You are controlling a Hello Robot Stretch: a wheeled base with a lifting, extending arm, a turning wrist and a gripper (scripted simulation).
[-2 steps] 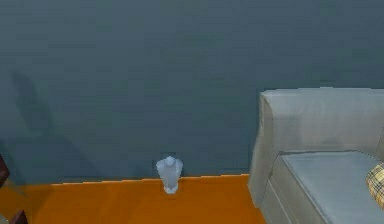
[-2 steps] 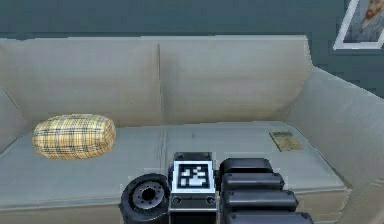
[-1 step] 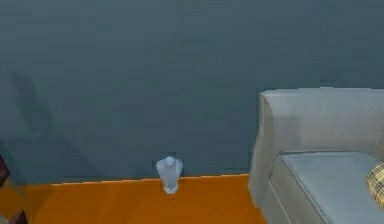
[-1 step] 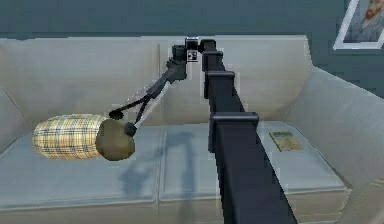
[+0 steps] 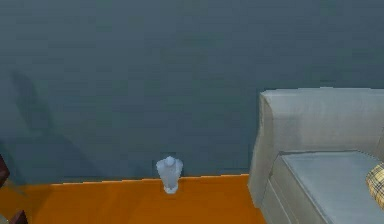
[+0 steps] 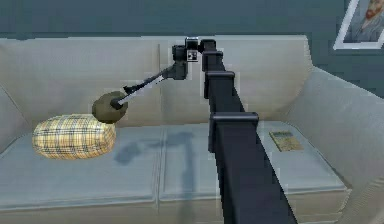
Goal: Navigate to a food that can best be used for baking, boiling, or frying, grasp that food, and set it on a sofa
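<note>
- Forward view: a plain blue-grey wall [image 5: 120, 80] spans the frame from nine o'clock to two o'clock, and it meets an orange floor [image 5: 120, 205] along the bottom.
- At six o'clock, a small white bust [image 5: 169, 174] stands on the floor against the wall.
- From three to five o'clock you see one end of a pale grey sofa [image 5: 320, 120], with its arm, backrest and a seat cushion. A checked pillow [image 5: 377, 183] shows at the right edge.
- Arm side view: the sofa [image 6: 60, 60] runs across the whole frame, facing you.
- The dark arm [image 6: 235, 130] rises from six o'clock to the frame's upper middle. From there the gripper [image 6: 122, 99] slants down toward nine o'clock.
- A brown rounded lump [image 6: 105, 108], potato-like in shape and colour, hangs at the gripper's far end. The gripper holds it above the seat, and its shadow lies on the cushion below.
- You cannot tell from the picture whether the fingers are spread or pressed together.
- The checked pillow [image 6: 70, 138] lies on the left seat cushion at about eight o'clock, just beside and below the lump.
- A small flat item [image 6: 283, 141] lies on the right seat cushion at about four o'clock.
- A framed picture [image 6: 362, 22] hangs on the wall at two o'clock.
</note>
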